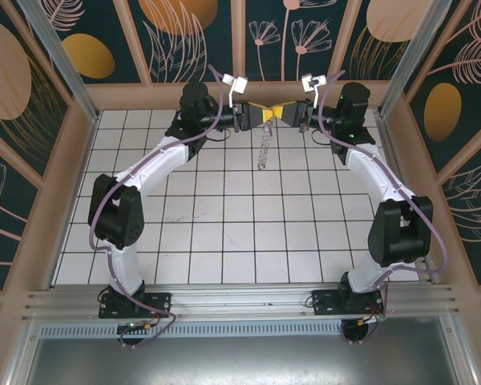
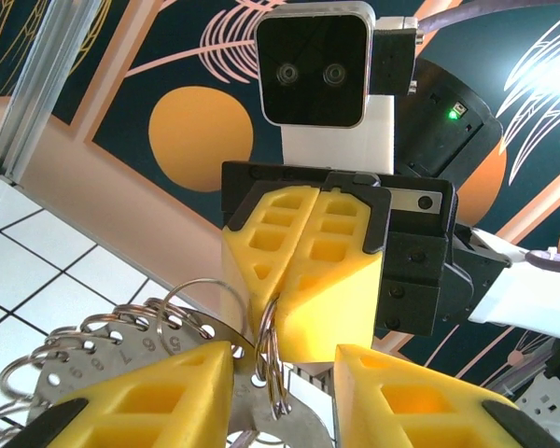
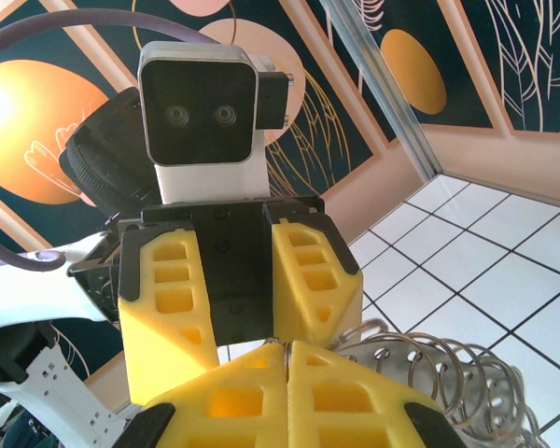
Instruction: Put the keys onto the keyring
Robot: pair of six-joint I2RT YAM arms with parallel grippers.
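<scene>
Both grippers meet nose to nose above the far edge of the table. My right gripper (image 3: 287, 350) (image 1: 293, 112) is shut on a thin split ring (image 2: 276, 359). That ring passes through the keyring (image 2: 121, 359), a metal plate with numbered holes and several wire rings along its rim. The keyring (image 1: 263, 152) hangs below the grippers and reaches right in the right wrist view (image 3: 439, 373). My left gripper (image 2: 285, 364) (image 1: 255, 117) is open, its yellow fingers (image 2: 140, 397) standing either side of the held ring and the plate's edge. The keys are out of view.
White tiled floor (image 1: 240, 224) spreads below the grippers. A tan back wall (image 1: 248, 95) with dark patterned panels stands just behind them. Aluminium posts (image 1: 56, 56) rise at the corners, and the arm bases sit on the near rail (image 1: 240, 301).
</scene>
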